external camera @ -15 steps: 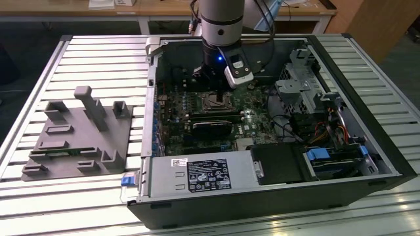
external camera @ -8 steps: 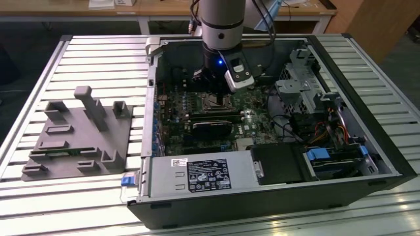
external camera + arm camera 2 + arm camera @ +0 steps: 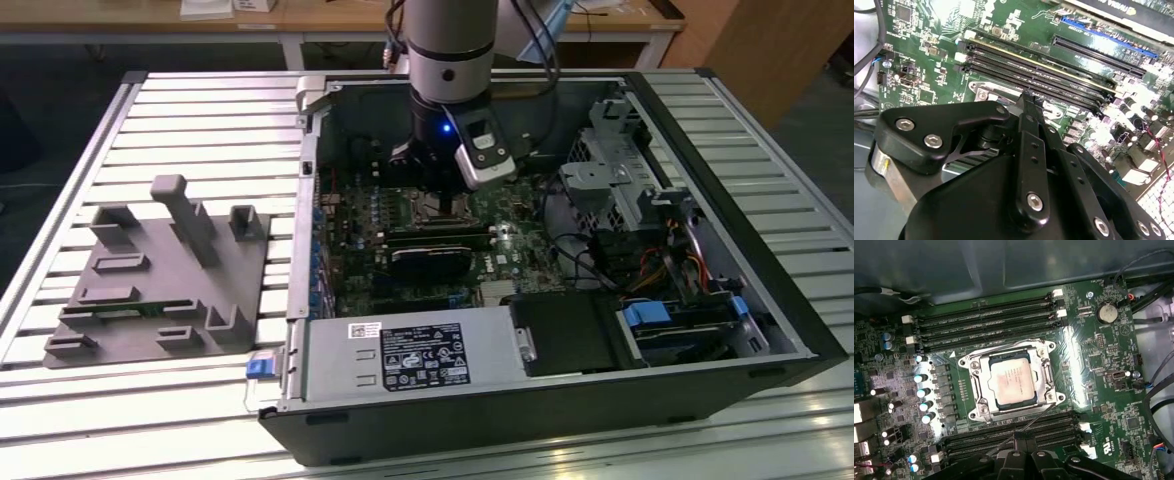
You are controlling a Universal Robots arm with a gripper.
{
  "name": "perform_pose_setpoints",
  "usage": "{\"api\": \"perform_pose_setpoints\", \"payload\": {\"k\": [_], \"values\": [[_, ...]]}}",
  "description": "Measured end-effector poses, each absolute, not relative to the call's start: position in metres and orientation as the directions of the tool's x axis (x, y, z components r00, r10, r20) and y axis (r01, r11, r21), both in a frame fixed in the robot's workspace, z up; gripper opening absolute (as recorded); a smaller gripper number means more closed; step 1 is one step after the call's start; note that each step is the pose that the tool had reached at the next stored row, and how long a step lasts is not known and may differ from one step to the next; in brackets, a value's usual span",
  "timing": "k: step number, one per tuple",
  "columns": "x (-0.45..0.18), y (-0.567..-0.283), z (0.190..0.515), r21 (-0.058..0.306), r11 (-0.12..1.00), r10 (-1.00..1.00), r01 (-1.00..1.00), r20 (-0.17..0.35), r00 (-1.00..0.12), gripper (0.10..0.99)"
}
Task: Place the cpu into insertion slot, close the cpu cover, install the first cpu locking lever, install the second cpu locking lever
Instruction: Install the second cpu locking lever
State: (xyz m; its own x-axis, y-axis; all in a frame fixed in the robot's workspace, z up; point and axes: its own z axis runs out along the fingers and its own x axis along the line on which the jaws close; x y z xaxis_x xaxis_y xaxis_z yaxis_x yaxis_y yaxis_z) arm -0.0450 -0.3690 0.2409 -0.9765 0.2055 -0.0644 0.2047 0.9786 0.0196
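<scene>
CPU (image 3: 1013, 378) sits flat in the insertion slot (image 3: 1041, 385) in the first wrist view, its pale face showing through the window of the cpu cover (image 3: 985, 366), which lies down over it as a silvery frame. Judging by that, the chip is placed and the cover is closed. A thin wire locking lever (image 3: 1036, 418) runs at a slant from the socket's corner toward the hand (image 3: 1022, 439), and on past the fingertips; whether it is latched I cannot tell. Another wire traces the far edge of the frame, beside the memory slots (image 3: 986, 320).

The hand hangs right over the motherboard (image 3: 1099, 385), its two black fingers drawn close together, tips nearly meeting partway along the lever. They do not pinch the wire; whether they touch it is not clear. The socket lies just beyond the fingertips, between two banks of long black slots, and the lever's long axis points from the hand diagonally back to the socket.

In the exterior view the arm (image 3: 451, 60) reaches down into the open computer case (image 3: 747, 300), which rests on the slatted counter (image 3: 200, 110) beside a grey fixture tray (image 3: 154, 290).
</scene>
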Motion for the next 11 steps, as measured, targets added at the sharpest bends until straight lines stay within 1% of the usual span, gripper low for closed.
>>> {"api": "perform_pose_setpoints", "payload": {"k": [3,11], "values": [[-0.049,-0.371,0.239,0.021,0.979,0.204,0.204,-0.064,-0.977,0.106],[-0.063,-0.375,0.231,0.048,0.979,0.203,0.2,-0.059,-0.977,0.106]]}}
